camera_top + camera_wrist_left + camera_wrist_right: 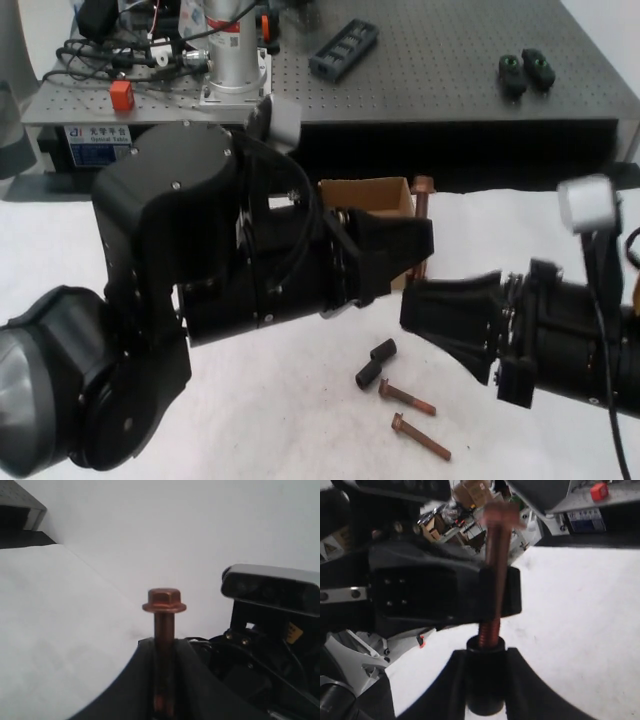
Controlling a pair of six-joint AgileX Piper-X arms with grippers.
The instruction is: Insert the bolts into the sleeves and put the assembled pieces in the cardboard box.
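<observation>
**Hazards at the mating step**

- The bolt [495,555] has its threaded tip at, or just inside, the mouth of the sleeve [485,690]. Most of the shank is exposed above.
- If the two axes are not in line, a further push is likely to bind the thread on the sleeve rim or tilt the sleeve in its grip.
- The bolt is gripped on its shank alone. Axial load could make it slide through the grip instead of entering (the head would rise and no insertion would result).
- The two grippers work almost touching, so a sideways correction risks contact between them.
- A released part would drop onto the white cloth [250,400]. There it could land among the loose bolts [407,398] and loose sleeves [378,364] at 6 o'clock of the meeting point, and could scatter them.

**Pose**

- The left gripper [164,647] is clamped on the bolt shank with the head upward. In the high view it reaches in from 9 o'clock.
- The right gripper [485,660] comes in from 3 o'clock, slightly lower. Its jaws are closed around the sleeve, whose bore faces up directly beneath the bolt.
- Both parts are held above the cloth.
- The cardboard box [375,198] stands at 11 o'clock of the mating parts, just behind the left gripper. Its contents cannot be made out
</observation>
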